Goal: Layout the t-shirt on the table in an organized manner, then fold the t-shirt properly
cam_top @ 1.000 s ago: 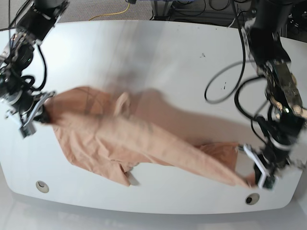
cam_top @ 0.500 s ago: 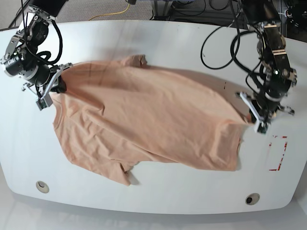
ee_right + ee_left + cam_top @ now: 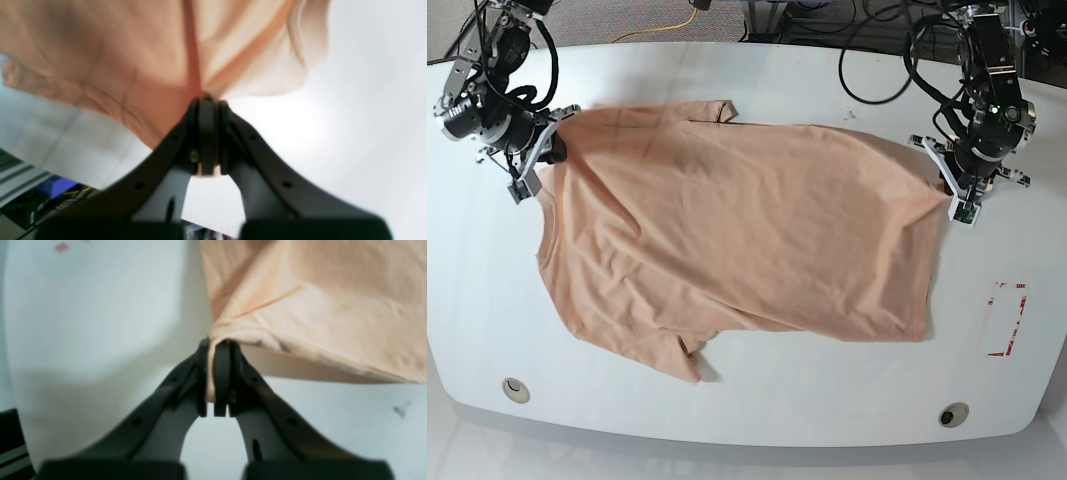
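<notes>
A robotics lab or test bench is what is shown here: a glossy white table (image 3: 757,420) with rounded corners is fitted with two round grommets (image 3: 515,389) and marked with a red tape rectangle (image 3: 1008,318) near one edge. Two black arms draped in loose black cables (image 3: 879,62) are mounted at the far side, and a yellow cord (image 3: 659,31) is trailed across grey carpet (image 3: 617,20) behind, where dark equipment frames are glimpsed.
</notes>
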Available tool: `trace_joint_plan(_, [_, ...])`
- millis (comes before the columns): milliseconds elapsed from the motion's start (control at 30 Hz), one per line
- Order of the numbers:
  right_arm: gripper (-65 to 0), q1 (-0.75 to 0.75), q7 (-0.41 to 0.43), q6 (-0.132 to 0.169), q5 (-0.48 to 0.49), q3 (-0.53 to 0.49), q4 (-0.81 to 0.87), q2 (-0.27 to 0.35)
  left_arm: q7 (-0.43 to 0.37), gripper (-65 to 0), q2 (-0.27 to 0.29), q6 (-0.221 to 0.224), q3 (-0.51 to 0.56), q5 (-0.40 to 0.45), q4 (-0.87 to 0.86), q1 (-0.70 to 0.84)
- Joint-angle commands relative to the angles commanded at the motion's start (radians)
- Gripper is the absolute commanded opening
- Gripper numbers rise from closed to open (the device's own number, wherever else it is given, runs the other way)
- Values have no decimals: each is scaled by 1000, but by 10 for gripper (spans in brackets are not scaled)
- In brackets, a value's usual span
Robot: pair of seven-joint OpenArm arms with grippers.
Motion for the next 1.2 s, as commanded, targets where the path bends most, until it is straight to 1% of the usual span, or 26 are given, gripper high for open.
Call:
trace_joint_plan(500, [-644, -23, 0, 0, -5, 0, -3, -2, 0, -650, 0, 0, 0, 3, -6, 126])
trace_joint_plan(667, [-640, -23, 0, 0, -21, 0, -3, -2, 0, -650, 0, 0, 0, 3, -6, 140])
trace_joint_plan(700, [-633, -21, 0, 0, -29, 0, -3, -2, 2, -650, 0, 0, 0, 5, -6, 140])
trace_joint_plan(733, [-607, -21, 0, 0, -40, 0, -3, -2, 2, -642, 0, 0, 0, 6, -6, 140])
trace_joint_plan(800, [-541, -21, 0, 0, -58, 0, -3, -2, 3, -610, 0, 0, 0, 8, -12, 140])
trace_joint_plan(867, [-430, -21, 0, 0, -75, 0, -3, -5, 3, -544, -2, 0, 0, 8, -25, 140])
trace_joint_plan(900, [-390, -21, 0, 0, -80, 0, -3, -9, 3, -518, -3, 0, 0, 8, -28, 140])
trace_joint_plan(933, [-322, -21, 0, 0, -81, 0, -3, -14, 3, -457, -14, 0, 0, 9, -32, 140])
trace_joint_plan(967, [-296, -21, 0, 0, -81, 0, -3, -14, 3, -428, -18, 0, 0, 9, -35, 140])
trace_joint_plan(1033, [-219, -21, 0, 0, -81, 0, -3, -15, 3, -314, -25, 2, 0, 9, -40, 140])
trace_joint_plan(1067, [-203, -21, 0, 0, -81, 0, -3, -15, 3, -289, -25, 3, 0, 9, -40, 140])
trace_joint_plan(1100, [-176, -21, 0, 0, -81, 0, -3, -15, 3, -233, -25, 3, 0, 9, -40, 140])
trace_joint_plan(1200, [-159, -21, 0, 0, -84, 2, -3, -15, 5, -144, -25, 5, 0, 9, -49, 140])
